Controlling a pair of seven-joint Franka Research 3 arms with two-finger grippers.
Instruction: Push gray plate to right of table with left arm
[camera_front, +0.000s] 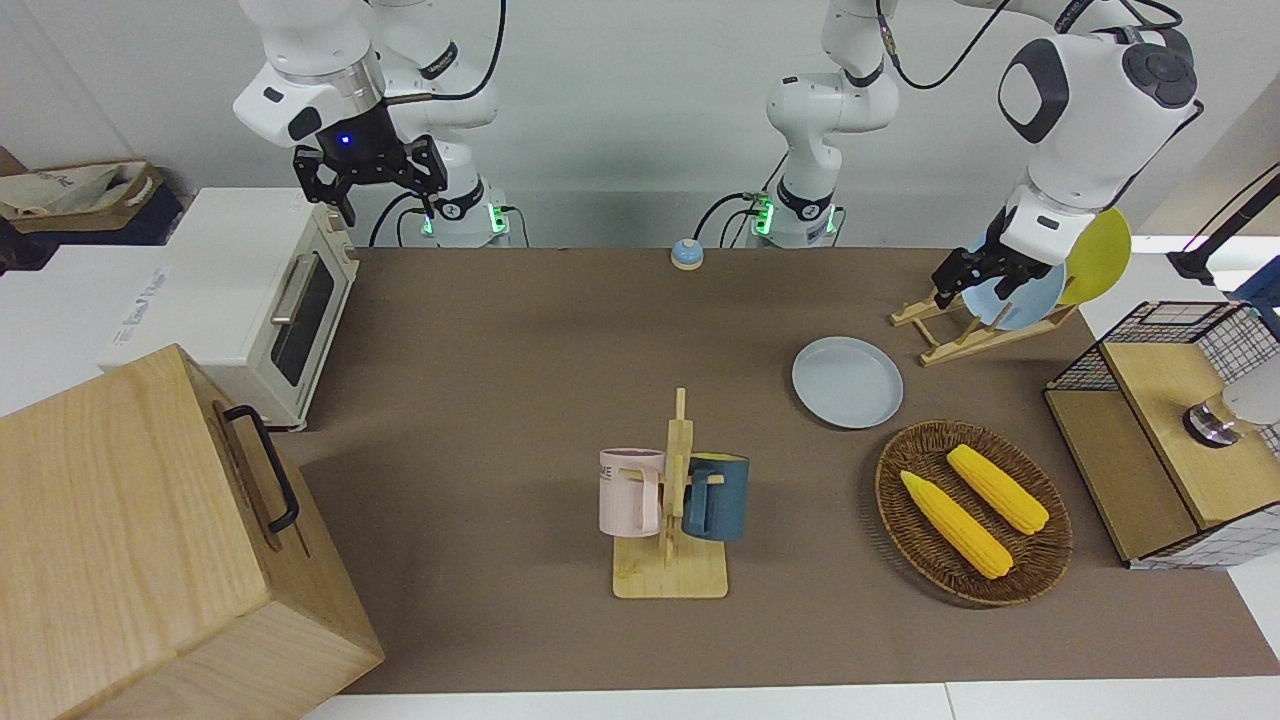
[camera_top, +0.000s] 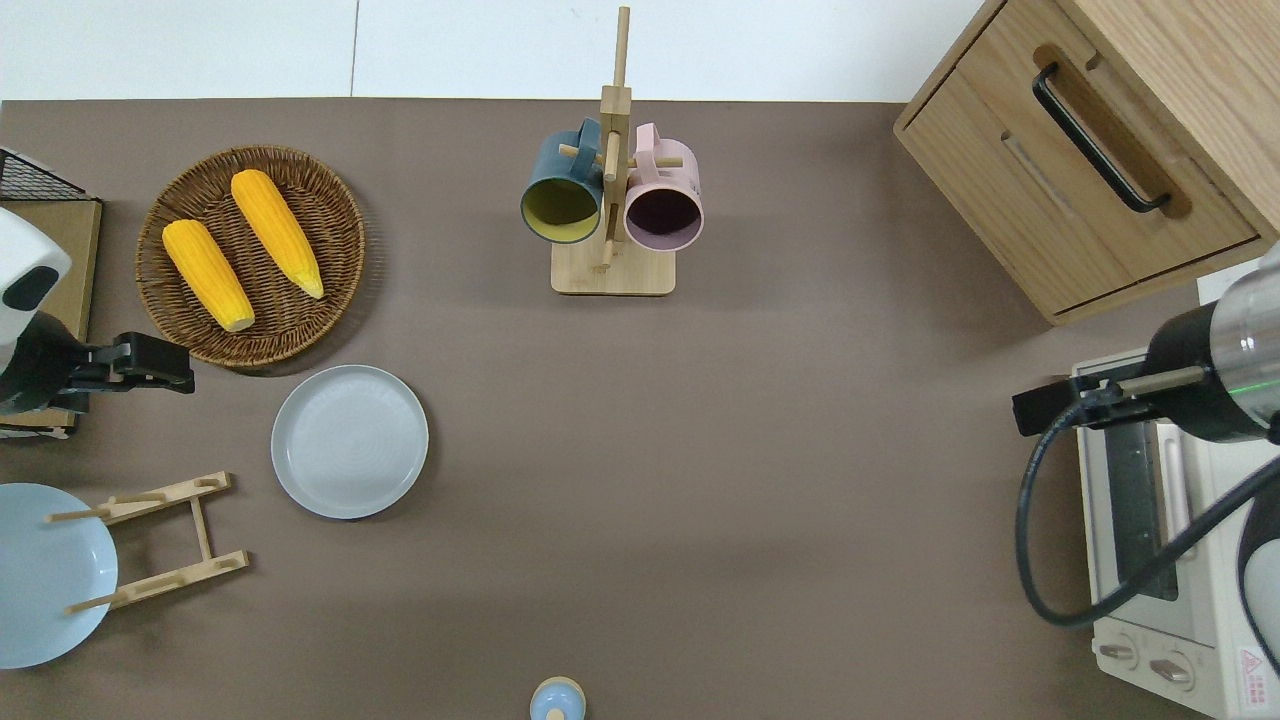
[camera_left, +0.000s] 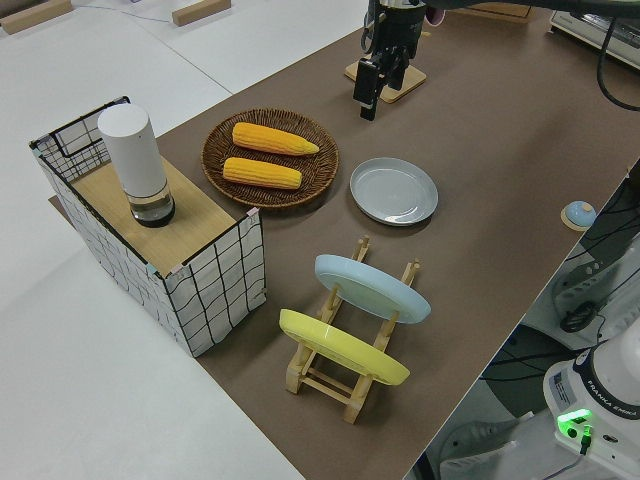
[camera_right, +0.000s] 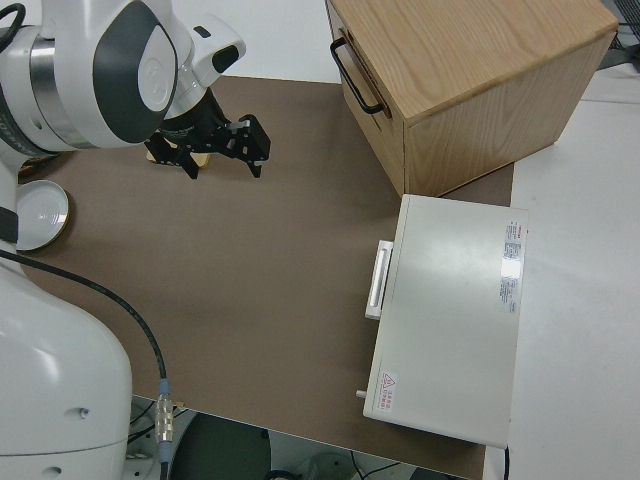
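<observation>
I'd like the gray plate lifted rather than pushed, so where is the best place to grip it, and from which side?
Probably by its raised rim on the right-arm-end edge, coming from above. The gray plate lies flat on the table, so only the rim gives a lip; that edge faces bare table, while the basket and rack crowd others.

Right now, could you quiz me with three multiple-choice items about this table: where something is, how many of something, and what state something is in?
1. The gray plate lies beside:
A. the oven
B. the corn basket
C. the wooden cabinet

2. Corn cobs in the basket:
A. one
B. two
C. four

3. The mugs are:
A. hanging on a wooden rack
B. stacked in the basket
C. lying flat on the plate

Answers: 1 B, the plate sits just nearer the robots than the basket. 2 B, two yellow cobs lie side by side. 3 A, both hang from the rack's pegs.
</observation>
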